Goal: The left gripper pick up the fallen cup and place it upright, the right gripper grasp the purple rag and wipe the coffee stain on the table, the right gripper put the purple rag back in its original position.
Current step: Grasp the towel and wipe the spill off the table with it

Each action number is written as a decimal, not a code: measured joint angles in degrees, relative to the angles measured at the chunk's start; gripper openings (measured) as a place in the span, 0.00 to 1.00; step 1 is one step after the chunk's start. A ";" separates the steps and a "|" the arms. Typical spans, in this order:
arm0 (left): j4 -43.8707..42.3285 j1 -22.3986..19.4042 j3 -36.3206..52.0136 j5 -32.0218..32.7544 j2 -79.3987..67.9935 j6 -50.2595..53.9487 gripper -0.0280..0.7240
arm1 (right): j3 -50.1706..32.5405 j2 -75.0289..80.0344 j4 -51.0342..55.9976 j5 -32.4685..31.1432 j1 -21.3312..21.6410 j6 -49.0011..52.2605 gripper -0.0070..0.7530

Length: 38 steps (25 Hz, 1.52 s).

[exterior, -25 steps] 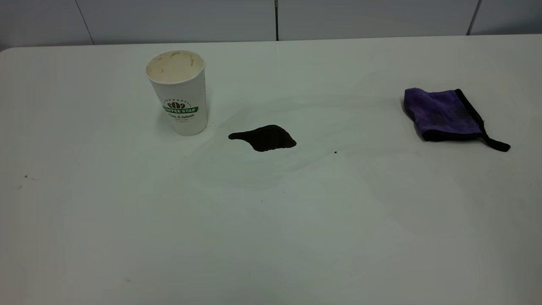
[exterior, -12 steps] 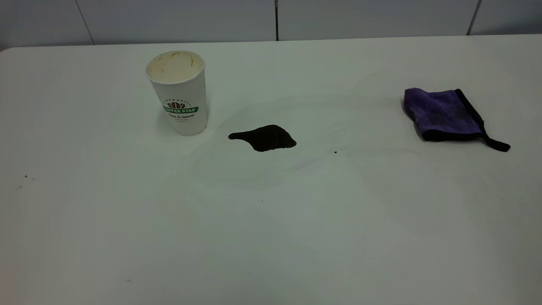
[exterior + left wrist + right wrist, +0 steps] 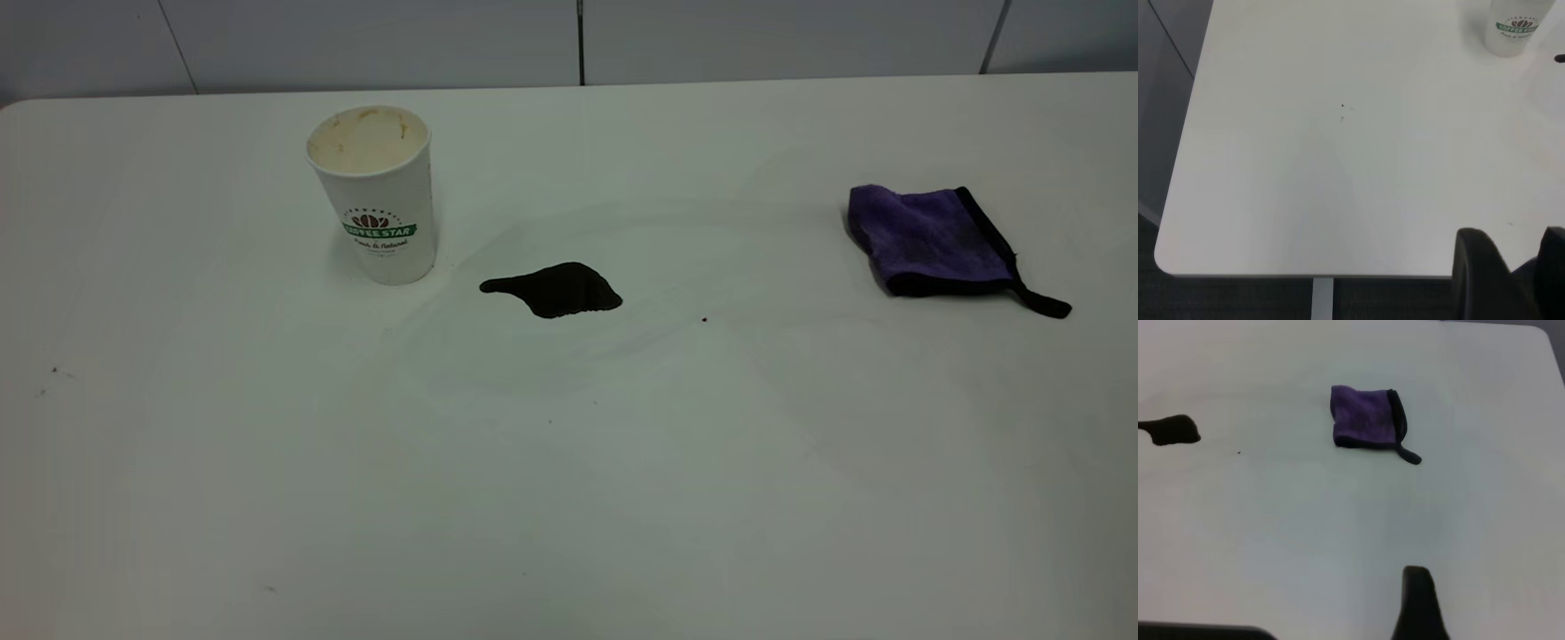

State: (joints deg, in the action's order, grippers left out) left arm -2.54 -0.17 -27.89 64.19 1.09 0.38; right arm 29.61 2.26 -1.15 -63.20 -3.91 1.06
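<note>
My left gripper [image 3: 1508, 273] hangs above the near left corner of the table [image 3: 569, 498], well back from everything. In the left wrist view two dark fingers [image 3: 1478, 267] show w/ a gap between them, so it's partly closed and most likely holding something. It doesn't show in the exterior view.

The cup [image 3: 377, 191] stands upright on the left-centre of the table, rim up, green band facing the exterior cam, cream stains inside. The left wrist view catches its lower part [image 3: 1513, 27] far off.

Just right of the cup, apart from it, sits the coffee stain [image 3: 556, 289], a dark blot w/ its pointed tail aimed toward the cup. A tiny dark speck [image 3: 704, 319] lies a bit further right.

Well right of that, the purple rag [image 3: 929, 236] lies flat, black edging on its right side, strap tail trailing toward the near right.

My right gripper [image 3: 1418, 603] hovers near-side of the rag, well apart from it. Only one dark finger shows clearly in the right wrist view; the gripper is apart.
</note>
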 joint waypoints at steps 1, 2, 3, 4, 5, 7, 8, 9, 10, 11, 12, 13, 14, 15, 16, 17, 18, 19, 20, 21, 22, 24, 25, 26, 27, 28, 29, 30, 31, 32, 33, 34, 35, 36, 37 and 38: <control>0.00 0.00 0.00 0.00 0.00 0.00 0.36 | 1.69 3.28 -0.71 0.99 0.00 1.05 0.78; 0.00 0.00 0.00 0.00 0.00 0.00 0.36 | 3.33 6.26 -1.34 1.87 0.00 1.87 0.78; 0.00 0.00 0.00 0.00 0.00 0.00 0.36 | 4.76 9.73 -1.78 2.64 0.00 2.48 0.78; 0.00 0.00 0.00 0.00 0.00 0.00 0.36 | 6.49 15.14 -2.08 3.62 0.00 3.10 0.78; 0.00 0.00 0.00 0.00 0.00 0.00 0.36 | 8.14 19.28 -2.29 4.73 0.00 3.53 0.78; 0.00 0.00 0.00 0.00 0.00 0.00 0.36 | 10.59 29.38 -2.89 7.32 0.00 3.94 0.78; 0.00 0.00 0.00 0.00 0.00 0.00 0.36 | 12.01 34.24 -3.16 9.69 0.00 4.00 0.78; 0.00 0.00 0.00 0.00 0.00 0.00 0.36 | 12.99 38.12 -3.45 12.14 0.00 4.00 0.78; 0.00 0.00 0.00 0.00 0.00 0.00 0.36 | 13.64 42.53 -3.68 14.35 0.00 4.00 0.78; 0.00 0.00 0.00 0.00 0.00 0.00 0.36 | 14.23 46.67 -3.95 17.10 0.00 3.89 0.78; 0.00 0.00 0.00 0.00 0.00 0.00 0.36 | 14.64 50.73 -4.02 19.79 0.00 3.75 0.78; 0.00 0.00 0.00 0.00 0.00 0.00 0.36 | 14.88 53.98 -4.06 22.46 0.00 3.75 0.78; 0.00 0.00 0.00 0.00 0.00 0.00 0.36 | 15.26 57.79 -4.06 24.71 0.00 3.57 0.78; 0.00 0.00 0.00 0.00 0.00 0.00 0.36 | 15.80 61.61 -3.95 27.15 0.00 3.30 0.78; 0.00 0.00 0.00 0.00 0.00 0.00 0.36 | 16.53 64.85 -3.81 29.37 0.00 3.06 0.78; 0.00 0.00 0.00 0.00 0.00 0.00 0.36 | 17.30 68.82 -3.77 30.74 0.00 2.92 0.78; 0.00 0.00 0.00 0.00 0.00 0.00 0.36 | 18.44 72.85 -3.63 31.84 0.00 2.66 0.78; 0.00 0.00 0.00 0.00 0.00 0.00 0.36 | 19.82 76.94 -3.34 32.38 0.00 2.46 0.78; 0.00 0.00 0.00 0.00 0.00 0.00 0.36 | 21.38 80.33 -2.79 32.65 0.00 2.14 0.78; 0.00 0.00 0.00 0.00 0.00 0.00 0.36 | 22.76 84.35 -2.06 33.04 0.00 1.55 0.78; 0.00 0.00 0.00 0.00 0.00 0.00 0.36 | 24.51 88.25 -1.53 33.49 -0.07 0.80 0.78; 0.00 0.00 0.00 0.00 0.00 0.00 0.36 | 27.85 94.98 -0.58 34.85 -0.19 -1.06 0.78; 0.00 0.00 0.00 0.00 0.00 0.00 0.36 | 29.80 98.42 -0.03 35.54 -0.19 -2.13 0.78; 0.00 0.00 0.00 0.00 0.00 0.00 0.36 | 31.79 101.76 0.26 36.10 -0.27 -2.94 0.78; 0.00 0.00 0.00 0.00 0.00 0.00 0.36 | 33.92 104.43 0.52 36.52 -0.26 -3.69 0.78; 0.00 0.00 0.00 0.00 0.00 0.00 0.36 | 35.76 107.50 0.72 36.69 -0.26 -4.30 0.78; 0.00 0.00 0.00 0.00 0.00 0.00 0.36 | 37.97 110.37 0.77 36.83 -0.26 -5.20 0.78; 0.00 0.00 0.00 0.00 0.00 0.00 0.36 | 40.13 112.61 1.15 36.92 -0.26 -5.99 0.78; 0.00 0.00 0.00 0.00 0.00 0.00 0.36 | 41.83 115.10 1.15 36.97 -0.31 -6.62 0.78; 0.00 0.00 0.00 0.00 0.00 0.00 0.36 | 43.73 117.37 1.15 37.11 -0.48 -7.02 0.78; 0.00 0.00 0.00 0.00 0.00 0.00 0.36 | 45.53 119.46 1.15 37.17 -0.64 -7.47 0.78; 0.00 0.00 0.00 0.00 0.00 0.00 0.36 | 47.24 121.14 1.15 37.23 -0.69 -7.92 0.78; 0.00 0.00 0.00 0.00 0.00 0.00 0.36 | 48.62 123.06 1.15 37.23 -0.76 -8.24 0.78; 0.00 0.00 0.00 0.00 0.00 0.00 0.36 | 50.26 124.94 1.15 37.23 -0.82 -8.50 0.78; 0.00 0.00 0.00 0.00 0.00 0.00 0.36 | 51.85 126.81 1.15 37.15 -0.82 -8.68 0.78; 0.00 0.00 0.00 0.00 0.00 0.00 0.36 | 53.24 128.34 1.15 36.88 -0.82 -8.81 0.78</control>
State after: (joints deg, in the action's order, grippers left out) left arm -2.54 -0.17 -27.89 64.19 1.09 0.38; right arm 82.85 130.59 0.00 -26.32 -4.74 -7.75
